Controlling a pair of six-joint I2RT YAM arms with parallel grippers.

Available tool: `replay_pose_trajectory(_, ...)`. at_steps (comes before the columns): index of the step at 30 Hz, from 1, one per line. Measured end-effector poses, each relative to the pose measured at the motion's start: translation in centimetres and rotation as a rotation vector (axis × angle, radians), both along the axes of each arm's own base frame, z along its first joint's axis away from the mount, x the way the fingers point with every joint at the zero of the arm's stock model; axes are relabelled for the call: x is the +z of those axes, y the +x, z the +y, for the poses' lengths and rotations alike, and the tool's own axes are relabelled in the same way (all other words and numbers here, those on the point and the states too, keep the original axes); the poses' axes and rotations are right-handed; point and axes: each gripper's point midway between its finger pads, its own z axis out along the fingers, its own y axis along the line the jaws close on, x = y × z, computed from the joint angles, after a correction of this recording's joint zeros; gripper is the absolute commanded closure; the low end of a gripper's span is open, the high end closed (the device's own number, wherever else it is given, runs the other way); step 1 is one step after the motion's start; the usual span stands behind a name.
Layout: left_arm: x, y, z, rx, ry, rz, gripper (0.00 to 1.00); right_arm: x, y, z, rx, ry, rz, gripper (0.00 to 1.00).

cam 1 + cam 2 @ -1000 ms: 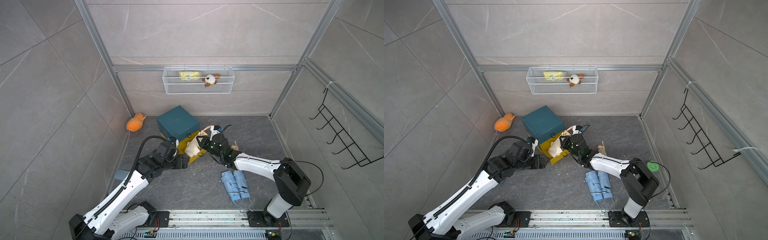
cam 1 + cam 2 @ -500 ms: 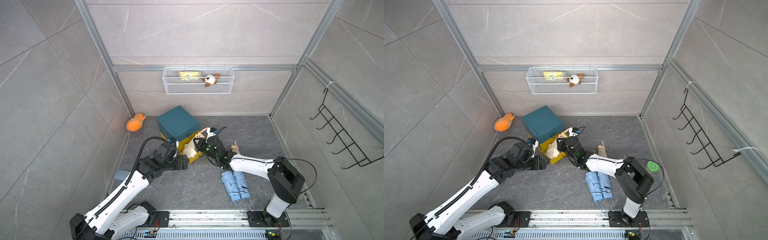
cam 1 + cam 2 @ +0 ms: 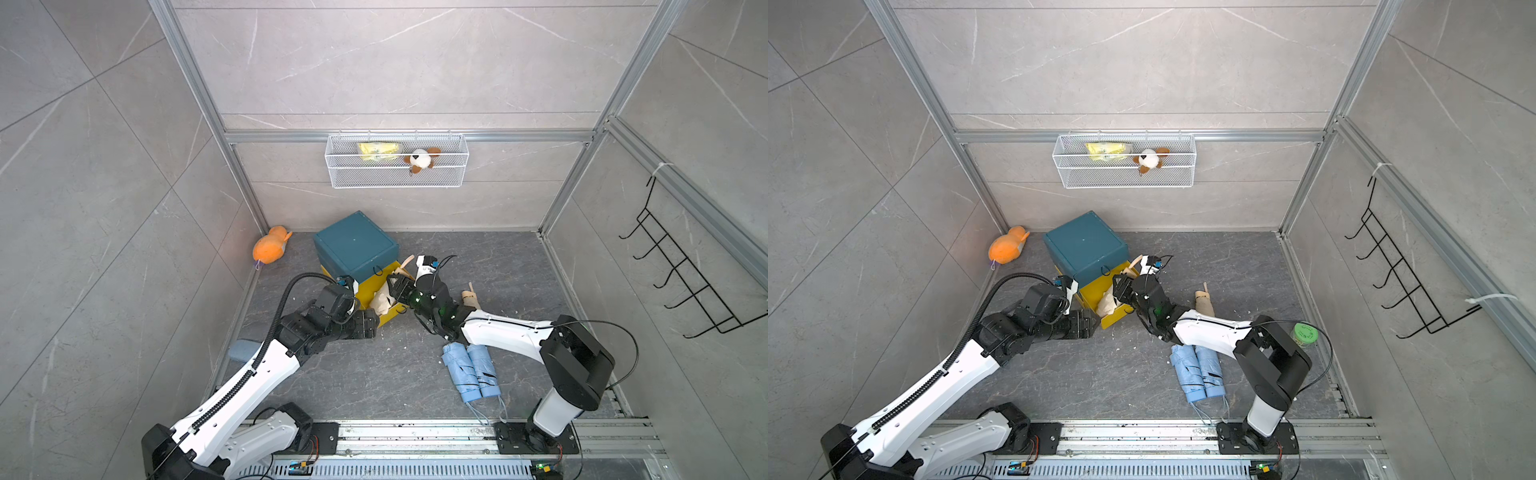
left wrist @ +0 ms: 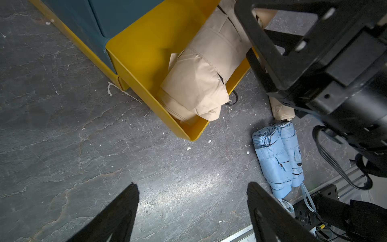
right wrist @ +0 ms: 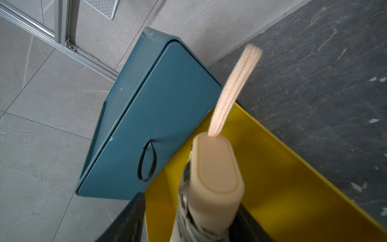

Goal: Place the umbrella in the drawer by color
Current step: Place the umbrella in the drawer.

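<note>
A beige folded umbrella (image 3: 384, 297) (image 4: 201, 77) lies slanted in the open yellow drawer (image 3: 371, 289) (image 4: 142, 42) of the teal cabinet (image 3: 355, 245), its handle end (image 5: 215, 178) sticking up over the drawer's rim. My right gripper (image 3: 394, 286) (image 5: 191, 205) straddles that handle with its jaws open, and a gap shows at one finger. My left gripper (image 3: 372, 324) (image 4: 192, 186) hovers open over bare floor by the drawer's front corner. Two blue umbrellas (image 3: 471, 370) (image 4: 276, 159) lie side by side on the floor. Another beige umbrella (image 3: 469, 297) lies beside my right arm.
An orange plush (image 3: 270, 249) sits in the back left corner. A wire basket (image 3: 397, 160) hangs on the back wall and a black hook rack (image 3: 681, 274) on the right wall. A green-lidded jar (image 3: 1305, 332) stands behind my right arm's base.
My right gripper's jaws have opened. The left arm has stayed put.
</note>
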Motion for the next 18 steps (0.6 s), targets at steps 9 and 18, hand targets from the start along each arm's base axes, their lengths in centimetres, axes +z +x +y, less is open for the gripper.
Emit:
replay_pose_trajectory(9, -0.4, 0.2, -0.2, -0.001, 0.007, 0.011, 0.16, 6.7, -1.0, -3.5, -0.075, 0.006, -0.152, 0.27)
replay_pose_trajectory(18, 0.6, 0.6, -0.9, -0.013, -0.007, -0.001, 0.15, 8.7, -1.9, -7.0, -0.109, -0.108, -0.197, 0.17)
